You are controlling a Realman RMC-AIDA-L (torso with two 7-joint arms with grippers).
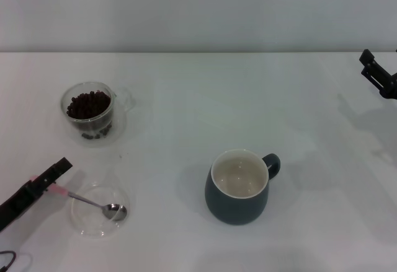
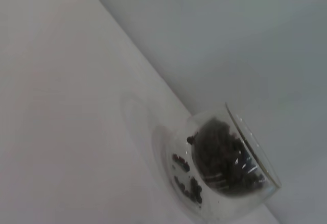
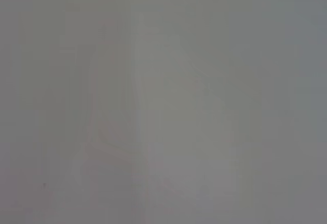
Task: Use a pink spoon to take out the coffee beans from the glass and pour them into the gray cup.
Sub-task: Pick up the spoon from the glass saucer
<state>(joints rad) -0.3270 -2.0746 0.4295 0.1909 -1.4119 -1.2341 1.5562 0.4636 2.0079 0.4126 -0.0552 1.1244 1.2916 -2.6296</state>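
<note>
The glass (image 1: 93,112) with its side handle stands at the far left, and the coffee beans (image 1: 89,105) fill it. It also shows in the left wrist view (image 2: 255,157) with the beans (image 2: 222,157) inside. The gray cup (image 1: 237,202) stands at the front centre, its cream inside bare. The pink spoon (image 1: 93,202) lies with its silver bowl in a shallow clear dish (image 1: 84,219) at the front left. My left gripper (image 1: 54,178) is open at the spoon's pink handle. My right gripper (image 1: 377,72) hangs at the far right edge, away from everything.
The white table (image 1: 186,105) runs back to a pale wall. The dish sits between the glass and the table's front edge. The right wrist view shows only a blank grey surface.
</note>
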